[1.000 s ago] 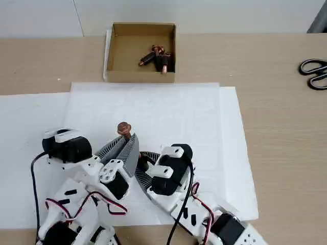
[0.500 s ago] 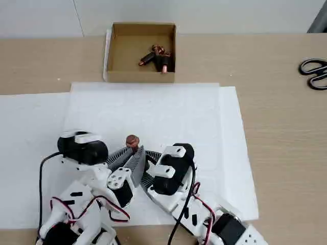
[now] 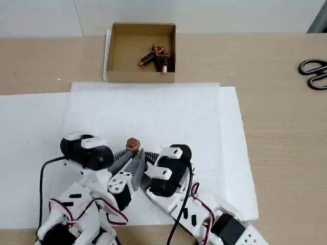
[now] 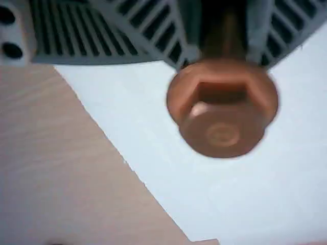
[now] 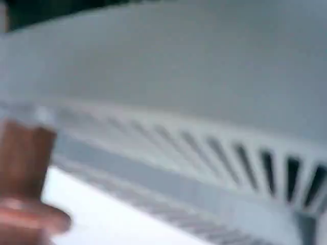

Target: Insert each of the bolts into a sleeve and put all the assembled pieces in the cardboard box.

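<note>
A copper bolt (image 3: 133, 144) stands head up between the ribbed fingers of my left gripper (image 3: 134, 151), which is shut on its shank above the white sheet near the front. In the left wrist view the bolt's hexagonal head (image 4: 222, 109) pokes out past the left gripper (image 4: 225, 46). My right gripper (image 3: 145, 167) sits close beside it, just right of the bolt; what its fingers hold is hidden. The right wrist view has the bolt (image 5: 23, 168) at its edge behind a ribbed finger (image 5: 204, 153). The cardboard box (image 3: 115, 51) at the back holds several copper and black assembled pieces (image 3: 158, 57).
A white sheet (image 3: 168, 117) covers the middle of the wooden table (image 3: 276, 127). Black scissors (image 3: 314, 74) lie at the far right edge. Both arms crowd the front centre, with their cables trailing toward the front edge.
My left gripper has carried the bolt toward the front and right, bringing it up against the right gripper. The right arm has hardly moved.
</note>
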`<state>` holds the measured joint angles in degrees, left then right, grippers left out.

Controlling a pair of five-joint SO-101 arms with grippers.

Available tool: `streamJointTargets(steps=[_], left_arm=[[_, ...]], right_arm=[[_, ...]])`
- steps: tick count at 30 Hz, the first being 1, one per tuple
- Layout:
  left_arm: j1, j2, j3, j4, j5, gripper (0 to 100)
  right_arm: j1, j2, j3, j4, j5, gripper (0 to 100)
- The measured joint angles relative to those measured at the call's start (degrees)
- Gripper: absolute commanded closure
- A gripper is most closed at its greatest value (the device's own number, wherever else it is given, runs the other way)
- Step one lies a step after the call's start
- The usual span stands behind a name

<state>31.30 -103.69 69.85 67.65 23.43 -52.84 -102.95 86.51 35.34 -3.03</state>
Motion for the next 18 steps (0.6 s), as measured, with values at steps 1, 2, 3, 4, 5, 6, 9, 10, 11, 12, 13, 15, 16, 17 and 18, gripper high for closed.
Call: streamJointTargets(steps=[1, 2, 3, 4, 5, 6, 9, 10, 11, 12, 13, 15, 16, 17, 18], left_arm=[[0.0, -0.1, 0.3, 0.0, -0.8, 99], [0.0, -0.1, 0.4, 0.0, -1.5, 99], [0.0, -0.1, 0.5, 0.0, -1.8, 99], [0.0, -0.1, 0.5, 0.0, -1.9, 99], [0.1, -0.1, 0.5, 0.0, -2.1, 99], [0.1, -0.1, 0.5, 0.0, -2.1, 99], [0.1, -0.1, 0.5, 0.0, -2.1, 99], [0.1, -0.1, 0.5, 0.0, -2.1, 99], [0.1, -0.1, 0.5, 0.0, -2.1, 99], [0.2, -0.1, 0.5, 0.0, -2.1, 99], [0.2, -0.1, 0.5, 0.0, -2.1, 99], [0.2, -0.1, 0.5, 0.0, -2.1, 95], [0.2, -0.1, 0.5, 0.0, -2.1, 93], [0.2, -0.1, 0.5, 0.0, -2.1, 89], [0.2, -0.1, 0.5, 0.0, -2.1, 86]], right_arm=[[0.0, 0.0, 0.0, 0.0, 0.0, 99.5], [0.0, 0.1, 0.1, 0.0, 0.0, 99.5], [0.0, 0.1, 0.1, 0.0, 0.0, 99.5], [0.0, 0.1, 0.1, 0.0, 0.0, 99.5], [0.0, 0.1, 0.1, 0.0, 0.0, 99.5], [0.0, 0.1, 0.1, 0.0, 0.0, 99.5], [0.0, 0.1, 0.1, 0.0, 0.0, 99.5], [0.0, 0.1, 0.1, 0.0, 0.0, 99.5], [0.0, 0.1, 0.1, 0.0, 0.0, 99.5], [0.0, 0.1, 0.1, 0.0, 0.0, 99.5], [0.0, 0.1, 0.1, 0.0, 0.0, 99.5], [0.0, 0.1, 0.1, 0.0, 0.0, 99.5], [0.0, 0.1, 0.1, 0.0, 0.0, 99.5], [0.0, 0.1, 0.1, 0.0, 0.1, 99.5], [0.0, 0.1, 0.1, 0.0, 0.1, 99.5]])
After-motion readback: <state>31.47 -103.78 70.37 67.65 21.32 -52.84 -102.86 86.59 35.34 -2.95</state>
